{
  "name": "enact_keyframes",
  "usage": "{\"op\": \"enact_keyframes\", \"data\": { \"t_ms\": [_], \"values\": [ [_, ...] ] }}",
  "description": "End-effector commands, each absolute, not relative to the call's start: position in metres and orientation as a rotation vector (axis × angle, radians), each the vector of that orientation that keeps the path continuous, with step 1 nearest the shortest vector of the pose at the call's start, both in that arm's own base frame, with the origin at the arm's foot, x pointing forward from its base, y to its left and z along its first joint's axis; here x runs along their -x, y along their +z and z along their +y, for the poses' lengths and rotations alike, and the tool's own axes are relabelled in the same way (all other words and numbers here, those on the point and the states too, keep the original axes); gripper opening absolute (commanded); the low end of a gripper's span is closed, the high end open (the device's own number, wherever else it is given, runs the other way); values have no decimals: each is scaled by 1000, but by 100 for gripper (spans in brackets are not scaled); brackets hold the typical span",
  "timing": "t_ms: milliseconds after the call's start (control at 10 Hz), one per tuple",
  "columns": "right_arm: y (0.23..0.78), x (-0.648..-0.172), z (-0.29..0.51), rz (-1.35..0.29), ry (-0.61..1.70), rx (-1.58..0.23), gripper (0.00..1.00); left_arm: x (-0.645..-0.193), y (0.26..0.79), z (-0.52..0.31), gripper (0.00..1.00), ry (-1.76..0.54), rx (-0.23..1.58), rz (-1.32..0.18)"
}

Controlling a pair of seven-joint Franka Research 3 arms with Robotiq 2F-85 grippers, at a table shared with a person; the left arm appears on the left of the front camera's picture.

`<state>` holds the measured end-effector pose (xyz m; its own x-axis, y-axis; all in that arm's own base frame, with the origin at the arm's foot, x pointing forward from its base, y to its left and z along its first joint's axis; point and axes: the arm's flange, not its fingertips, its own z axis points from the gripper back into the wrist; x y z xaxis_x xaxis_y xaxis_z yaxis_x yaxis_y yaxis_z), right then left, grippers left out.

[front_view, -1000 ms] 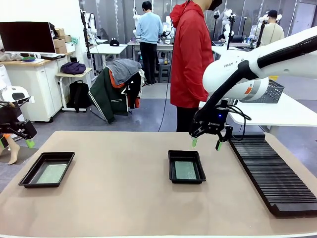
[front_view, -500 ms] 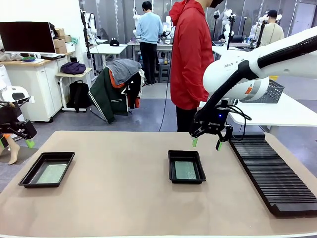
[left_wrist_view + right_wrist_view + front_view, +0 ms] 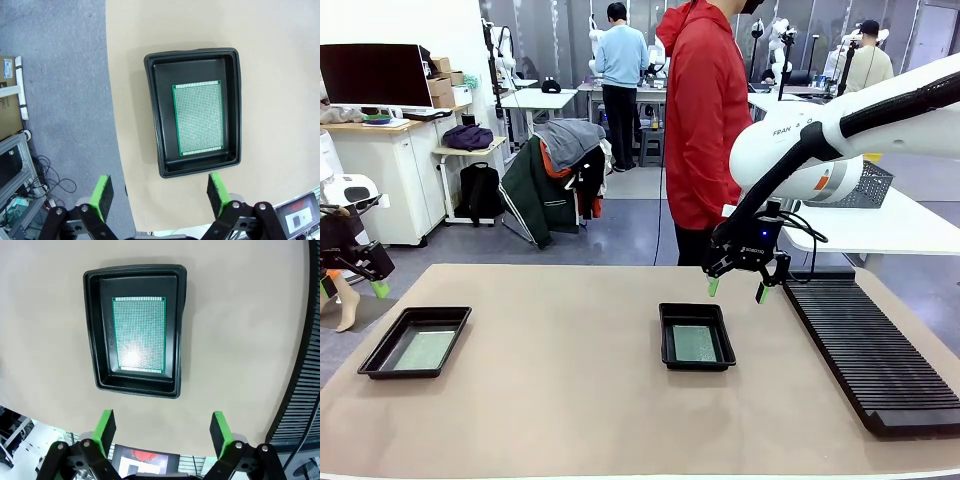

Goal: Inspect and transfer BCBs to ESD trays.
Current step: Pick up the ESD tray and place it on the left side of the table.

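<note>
Two black ESD trays lie on the tan table, one at the left (image 3: 415, 341) and one in the middle (image 3: 696, 336). Each holds a green PCB lying flat, the left board (image 3: 424, 349) (image 3: 198, 118) and the middle board (image 3: 696, 343) (image 3: 139, 334). My left gripper (image 3: 375, 283) (image 3: 160, 194) hangs open above the table's left edge, beyond the left tray (image 3: 195, 110), holding nothing. My right gripper (image 3: 735, 290) (image 3: 161, 430) hovers open above the far right of the middle tray (image 3: 136, 329), also holding nothing.
A long black ribbed rack (image 3: 868, 346) (image 3: 304, 360) runs along the table's right side. A person in a red jacket (image 3: 705, 110) stands at the far edge behind the middle tray. A grey mesh basket (image 3: 867, 186) sits on a side table at the right.
The person in red has shifted slightly at the far edge. Neither arm nor any tray has moved.
</note>
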<state>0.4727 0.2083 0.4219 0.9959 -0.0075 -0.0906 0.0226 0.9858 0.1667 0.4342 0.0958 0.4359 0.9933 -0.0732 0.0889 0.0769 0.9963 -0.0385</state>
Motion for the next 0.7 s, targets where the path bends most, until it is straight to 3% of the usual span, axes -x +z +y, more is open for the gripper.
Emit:
{"op": "enact_keyframes", "data": {
  "t_ms": [0, 600],
  "values": [
    [422, -472, 210, 90, -12, -169, 100, -432, 435, 97, 100, -82, 41, -88],
    [429, -459, 194, 57, -9, -207, 100, -434, 436, 96, 100, -75, 42, -88]
  ]
}}
